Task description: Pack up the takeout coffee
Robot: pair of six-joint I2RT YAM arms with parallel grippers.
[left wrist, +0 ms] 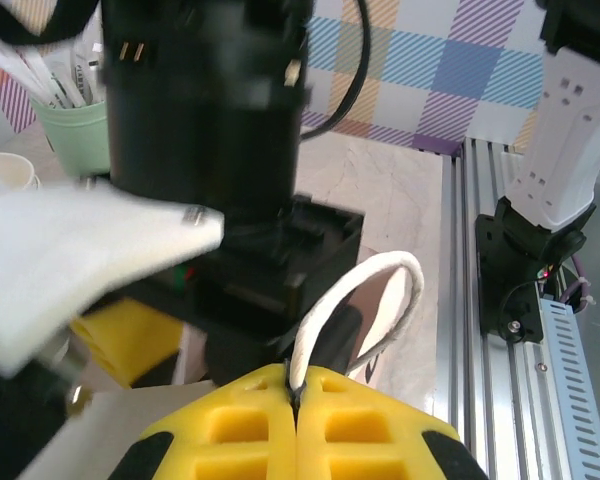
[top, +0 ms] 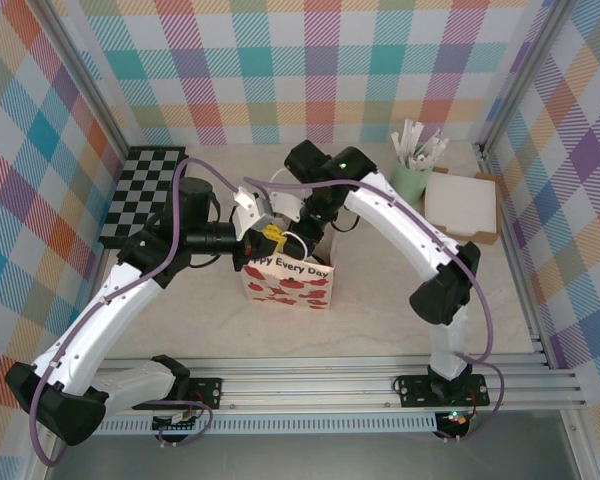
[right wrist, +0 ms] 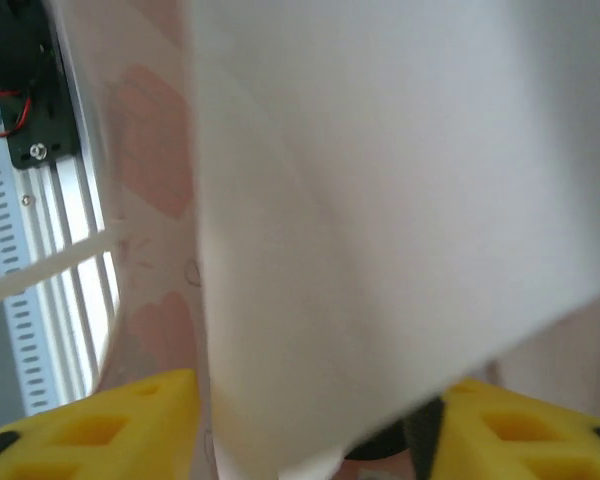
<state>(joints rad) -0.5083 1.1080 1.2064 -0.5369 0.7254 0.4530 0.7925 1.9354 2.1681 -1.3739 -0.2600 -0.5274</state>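
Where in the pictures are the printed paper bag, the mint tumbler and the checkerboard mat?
printed paper bag (top: 288, 283): top view, front face.
mint tumbler (top: 410, 182): top view, side wall.
checkerboard mat (top: 140, 190): top view, middle of the mat.

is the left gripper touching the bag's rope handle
Touching. The left wrist view shows the left gripper closed on the white rope handle, with the cord pinched in the seam where its yellow jaws meet.
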